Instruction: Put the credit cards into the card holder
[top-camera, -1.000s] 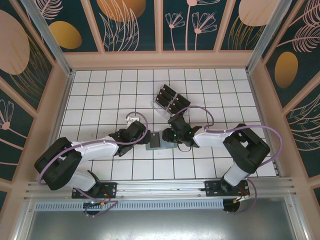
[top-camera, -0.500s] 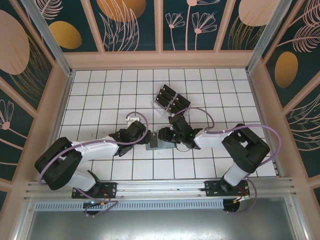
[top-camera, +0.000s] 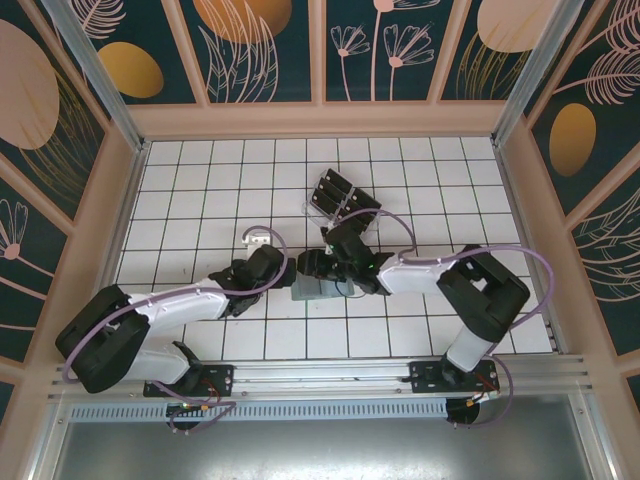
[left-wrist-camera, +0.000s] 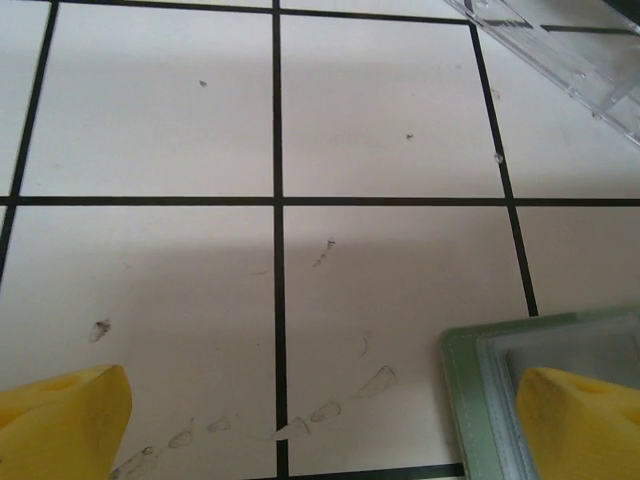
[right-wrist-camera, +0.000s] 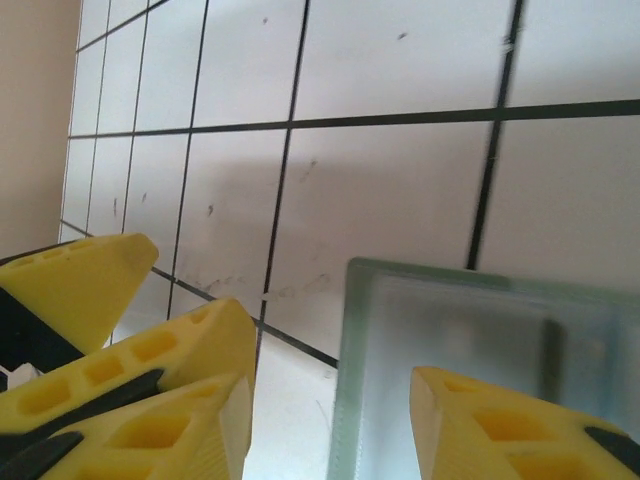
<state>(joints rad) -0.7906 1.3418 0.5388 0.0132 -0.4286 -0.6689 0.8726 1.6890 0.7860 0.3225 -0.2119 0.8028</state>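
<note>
Left gripper (top-camera: 287, 272) sits low over the white tiled table (top-camera: 200, 190) with its yellow fingers spread wide and nothing between them. In my left wrist view, its right-hand fingertip (left-wrist-camera: 575, 425) overlaps the corner of the grey-green card holder (left-wrist-camera: 480, 390). The card holder (top-camera: 314, 291) lies flat on the table just at 4 o'clock of that gripper. My right gripper (top-camera: 312, 266) reaches in from 3 o'clock, directly above the holder. Its fingers are parted and clamp nothing: one fingertip (right-wrist-camera: 500, 430) is over the holder (right-wrist-camera: 450, 320), the other is off its left edge. At 12 o'clock of the holder, near but apart, the clear slotted rack (top-camera: 318, 212) carries the black credit cards (top-camera: 342, 198).
</note>
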